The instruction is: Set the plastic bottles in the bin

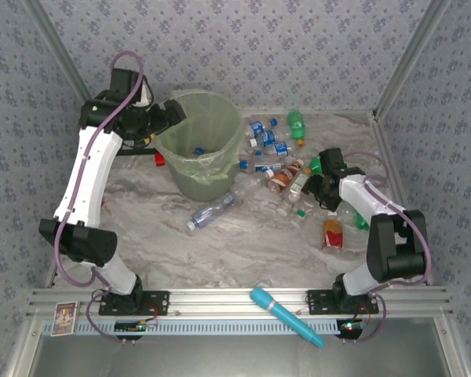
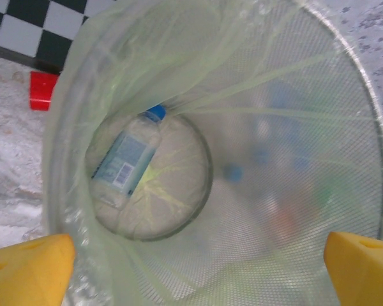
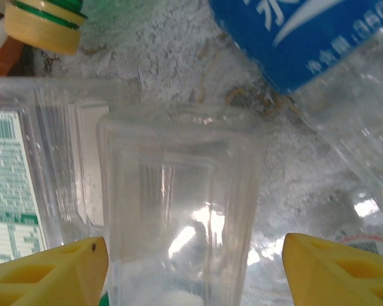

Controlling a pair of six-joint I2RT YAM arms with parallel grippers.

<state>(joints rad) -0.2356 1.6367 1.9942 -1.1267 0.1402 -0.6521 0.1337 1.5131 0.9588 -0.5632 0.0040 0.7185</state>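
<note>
**Over bin, among bottles**

From overhead, my left gripper (image 1: 171, 111) hangs over the bin (image 1: 208, 177); plastic bottles (image 1: 276, 149) litter the table (image 1: 220, 251) beside my right gripper (image 1: 314, 192). Left wrist: fingers (image 2: 32, 268) spread wide, one bottle (image 2: 124, 166) lying inside. Right wrist: fingers (image 3: 51, 274) straddle a clear bottle (image 3: 179, 204); I cannot tell if they grip.

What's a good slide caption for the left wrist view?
Open left gripper above the lined bin, one blue-capped bottle lying at its bottom.

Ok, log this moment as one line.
left pincer open over bin; blue-capped bottle inside; right pincer straddling clear bottle, grip unclear; more bottles on table
</note>
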